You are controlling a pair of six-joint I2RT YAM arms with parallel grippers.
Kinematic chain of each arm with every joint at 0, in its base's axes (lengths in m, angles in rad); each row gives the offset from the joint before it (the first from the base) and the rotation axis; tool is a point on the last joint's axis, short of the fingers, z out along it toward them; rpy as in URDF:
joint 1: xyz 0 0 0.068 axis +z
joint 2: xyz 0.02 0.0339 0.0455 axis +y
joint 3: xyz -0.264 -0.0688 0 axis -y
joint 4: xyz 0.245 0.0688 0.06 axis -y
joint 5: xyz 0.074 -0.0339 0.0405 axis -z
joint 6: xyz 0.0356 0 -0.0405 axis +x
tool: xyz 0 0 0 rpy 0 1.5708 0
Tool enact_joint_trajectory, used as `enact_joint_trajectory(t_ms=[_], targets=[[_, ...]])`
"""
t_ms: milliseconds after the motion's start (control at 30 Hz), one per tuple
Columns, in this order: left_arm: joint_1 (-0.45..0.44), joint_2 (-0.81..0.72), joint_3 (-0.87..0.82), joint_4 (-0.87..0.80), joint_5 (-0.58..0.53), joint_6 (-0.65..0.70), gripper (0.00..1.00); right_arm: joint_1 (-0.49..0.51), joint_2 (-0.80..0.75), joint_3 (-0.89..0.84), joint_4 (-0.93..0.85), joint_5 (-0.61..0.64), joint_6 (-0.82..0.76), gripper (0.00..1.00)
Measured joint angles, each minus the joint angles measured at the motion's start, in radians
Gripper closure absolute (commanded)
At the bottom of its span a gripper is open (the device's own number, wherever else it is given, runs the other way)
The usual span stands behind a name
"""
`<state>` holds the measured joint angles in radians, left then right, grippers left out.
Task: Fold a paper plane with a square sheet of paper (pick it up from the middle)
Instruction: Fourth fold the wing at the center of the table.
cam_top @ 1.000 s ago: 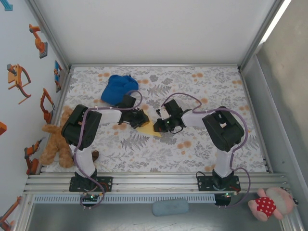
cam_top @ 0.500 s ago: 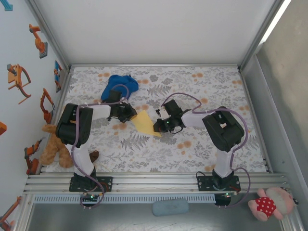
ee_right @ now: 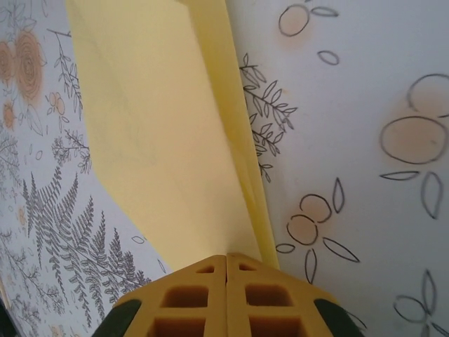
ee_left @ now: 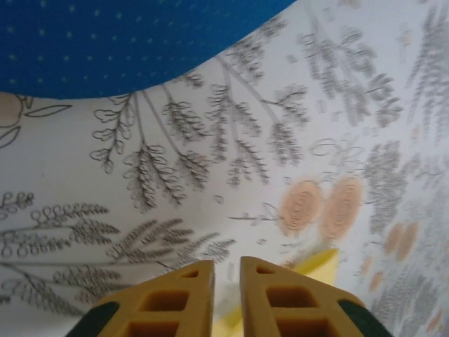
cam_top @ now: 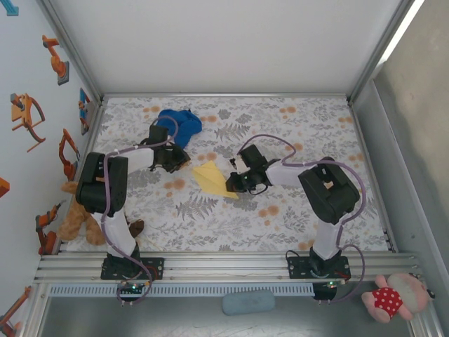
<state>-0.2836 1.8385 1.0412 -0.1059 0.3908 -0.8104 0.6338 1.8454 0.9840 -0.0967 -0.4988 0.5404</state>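
The yellow sheet of paper [cam_top: 212, 178] lies on the flowered cloth mid-table, folded into a flat pointed shape with layered edges along one side [ee_right: 161, 126]. My right gripper [cam_top: 231, 186] is at its near right end, shut on that edge of the paper [ee_right: 226, 256]. My left gripper [cam_top: 182, 161] hovers just off the paper's left tip, its fingers a narrow gap apart [ee_left: 227, 263] with cloth and a bit of the paper showing between them. A corner of the paper [ee_left: 319, 263] peeks out behind its right finger.
A blue fabric cap [cam_top: 181, 121] sits just behind the left gripper and looms close in the left wrist view [ee_left: 126, 42]. A brown teddy bear [cam_top: 81, 210] lies at the table's left edge. Metal frame rails [cam_top: 224, 95] border the table.
My left gripper has let go of the paper, opened a little and drawn back left toward the blue cap. The paper has spread out flatter. The right gripper stayed put.
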Motion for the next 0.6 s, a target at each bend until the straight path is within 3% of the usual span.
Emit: enact_joint_trajectory(t_ms=[167,300,600], targets=[[-0.034,-0.201,-0.076,0.02,-0.027,-0.039,0.59,-0.003,-0.106,0.02,-0.004,0.054,0.02,0.68],[-0.068,-0.294,-0.169,0.076,-0.035,-0.081,0.51,-0.005,-0.137,0.051,0.005,0.088,0.008,0.64],[-0.201,-0.272,-0.309,0.251,-0.019,-0.172,0.44,-0.011,-0.132,0.054,-0.001,0.126,0.006,0.63]])
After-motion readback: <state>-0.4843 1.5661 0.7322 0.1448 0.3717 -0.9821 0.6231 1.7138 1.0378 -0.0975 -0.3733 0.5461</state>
